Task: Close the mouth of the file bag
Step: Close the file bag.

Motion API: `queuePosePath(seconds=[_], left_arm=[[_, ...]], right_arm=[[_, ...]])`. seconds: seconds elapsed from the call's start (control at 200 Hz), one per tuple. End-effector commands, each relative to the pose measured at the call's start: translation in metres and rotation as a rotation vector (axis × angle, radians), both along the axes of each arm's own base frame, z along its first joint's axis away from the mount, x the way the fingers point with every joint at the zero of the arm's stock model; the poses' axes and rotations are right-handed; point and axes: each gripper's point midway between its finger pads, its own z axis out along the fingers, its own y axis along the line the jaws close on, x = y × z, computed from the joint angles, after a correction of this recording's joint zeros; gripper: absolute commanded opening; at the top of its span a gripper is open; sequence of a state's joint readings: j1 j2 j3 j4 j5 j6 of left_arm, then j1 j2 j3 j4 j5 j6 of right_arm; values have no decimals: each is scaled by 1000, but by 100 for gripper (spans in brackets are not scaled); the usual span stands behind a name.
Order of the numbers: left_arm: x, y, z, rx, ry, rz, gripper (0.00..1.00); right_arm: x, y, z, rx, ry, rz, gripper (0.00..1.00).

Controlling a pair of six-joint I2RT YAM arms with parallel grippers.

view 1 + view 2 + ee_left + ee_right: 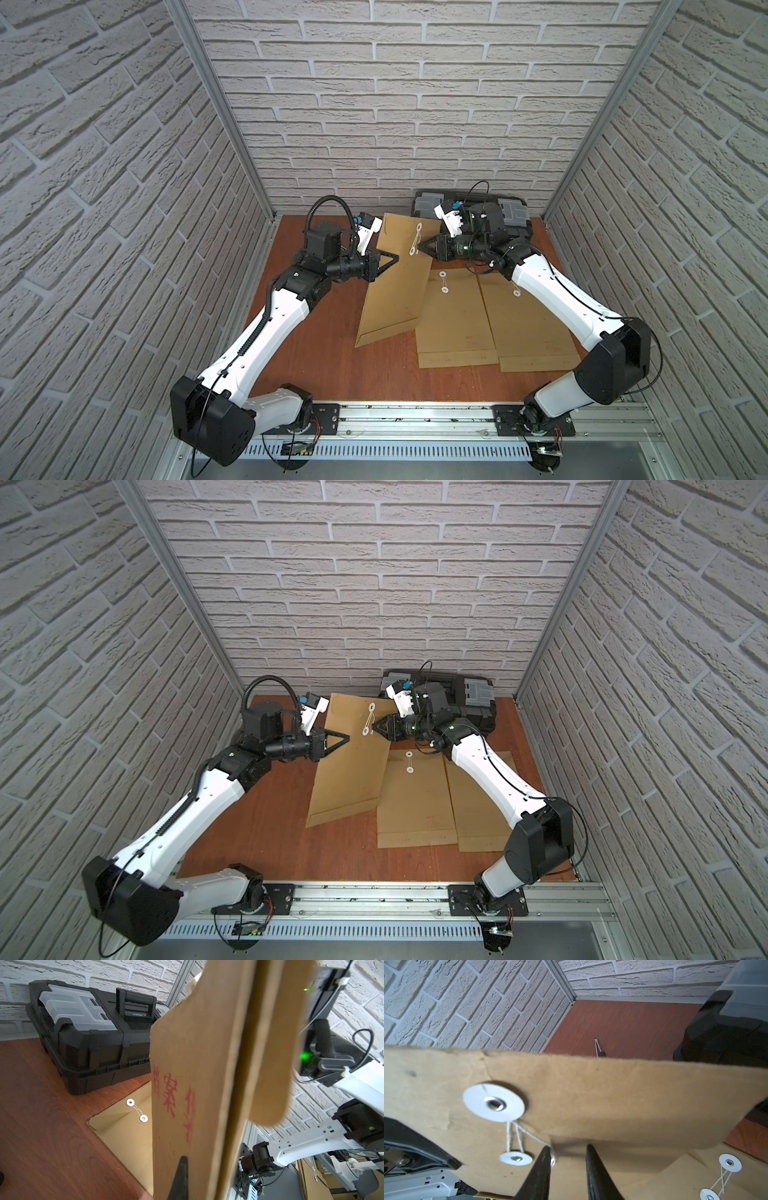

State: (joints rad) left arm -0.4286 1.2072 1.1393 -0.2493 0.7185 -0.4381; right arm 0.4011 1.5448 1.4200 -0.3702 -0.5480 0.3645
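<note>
A brown paper file bag [395,286] [345,771] is held tilted above the table, its flap [612,1095] folded down over the mouth. My left gripper [397,258] [185,1160] is shut on the bag's left edge; one finger shows on the face with red characters, the other is hidden behind the bag. My right gripper [419,248] [568,1147] stands open just under the flap's edge, nothing between its fingers. White string [533,1136] runs between the flap's disc [493,1103] and the lower disc [515,1158]. Its loose end lies against one fingertip.
Two more file bags [453,324] [528,328] lie flat on the wooden table [324,353], tied with string. A black toolbox [513,210] sits at the back right behind my right wrist. A small thin tool [599,1048] lies near the back corner. Brick walls enclose three sides.
</note>
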Motion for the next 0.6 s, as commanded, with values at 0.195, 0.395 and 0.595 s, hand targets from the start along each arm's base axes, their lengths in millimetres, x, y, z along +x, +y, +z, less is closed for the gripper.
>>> queuePosePath(seconds=[0.195,0.395,0.595], left_arm=[[-2,-4,17,-13,-67,-24,0],[-3,-5,16,-11,-68,-28,0],[-4,-6,18,-12,-69,-29,0]], right_arm=[[-1,11,6,90,1,35,29],[0,16,8,129,14,49,25],[2,20,6,152,25,56,22]])
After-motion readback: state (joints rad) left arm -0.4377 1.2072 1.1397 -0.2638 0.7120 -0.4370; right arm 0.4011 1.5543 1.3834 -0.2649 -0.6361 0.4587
